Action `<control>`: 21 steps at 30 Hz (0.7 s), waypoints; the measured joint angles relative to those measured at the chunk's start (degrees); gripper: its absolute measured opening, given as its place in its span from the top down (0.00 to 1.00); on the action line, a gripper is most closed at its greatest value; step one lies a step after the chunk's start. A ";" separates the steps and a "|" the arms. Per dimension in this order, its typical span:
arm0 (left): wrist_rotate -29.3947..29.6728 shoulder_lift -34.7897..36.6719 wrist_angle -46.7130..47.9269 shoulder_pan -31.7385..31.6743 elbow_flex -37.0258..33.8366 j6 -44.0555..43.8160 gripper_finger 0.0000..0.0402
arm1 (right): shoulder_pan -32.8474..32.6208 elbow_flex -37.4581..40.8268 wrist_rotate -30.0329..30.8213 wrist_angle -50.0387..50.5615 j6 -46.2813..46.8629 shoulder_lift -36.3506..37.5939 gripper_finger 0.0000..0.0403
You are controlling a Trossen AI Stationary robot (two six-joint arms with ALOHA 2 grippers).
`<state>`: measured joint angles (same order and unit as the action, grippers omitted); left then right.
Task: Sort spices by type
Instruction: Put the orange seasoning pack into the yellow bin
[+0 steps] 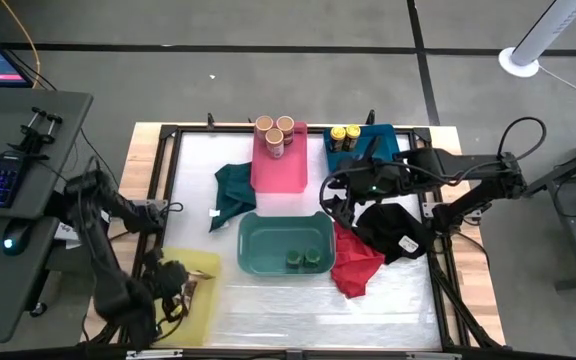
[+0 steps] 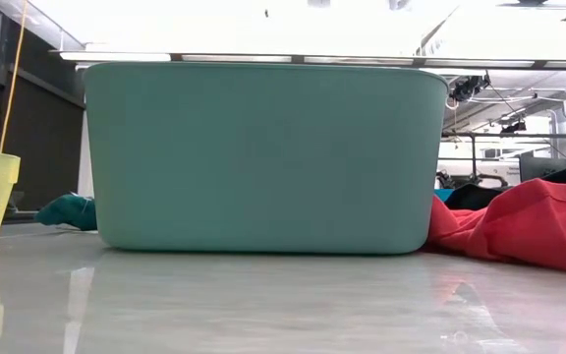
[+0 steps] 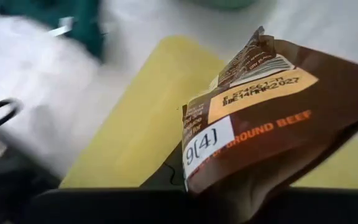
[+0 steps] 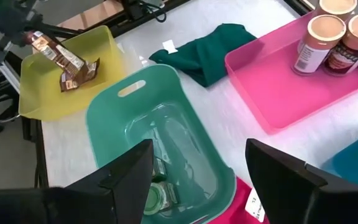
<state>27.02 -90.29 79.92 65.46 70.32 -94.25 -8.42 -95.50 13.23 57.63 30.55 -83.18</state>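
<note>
open right pincer [image 4: 197, 180] above teal bin [image 4: 114, 112].

Desk [image 1: 388, 300], pale top. Bins: yellow bin [image 1: 203, 300] at the front left corner; teal bin [image 1: 268, 250] centre; pink bin [image 1: 278, 172] behind it; blue bin [image 1: 380, 140] beside the pink. Cloths: dark green cloth [image 1: 231, 190], red cloth [image 1: 356, 265], black cloth [image 1: 393, 228].
</note>
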 joint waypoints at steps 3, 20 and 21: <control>-3.01 -5.23 7.01 1.92 3.80 -4.52 0.99 | 0.52 0.00 0.00 0.01 0.02 0.00 0.38; -21.52 -16.23 -1.81 3.18 5.74 -13.49 0.70 | 0.96 0.00 -0.07 0.00 -0.13 0.00 0.38; -21.52 -15.94 -2.45 3.18 5.74 -13.49 0.68 | 0.96 0.00 -0.07 0.00 -0.33 0.00 0.38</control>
<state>5.50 -106.23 77.47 68.64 76.05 -107.74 -7.46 -95.50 13.16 57.63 30.21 -83.18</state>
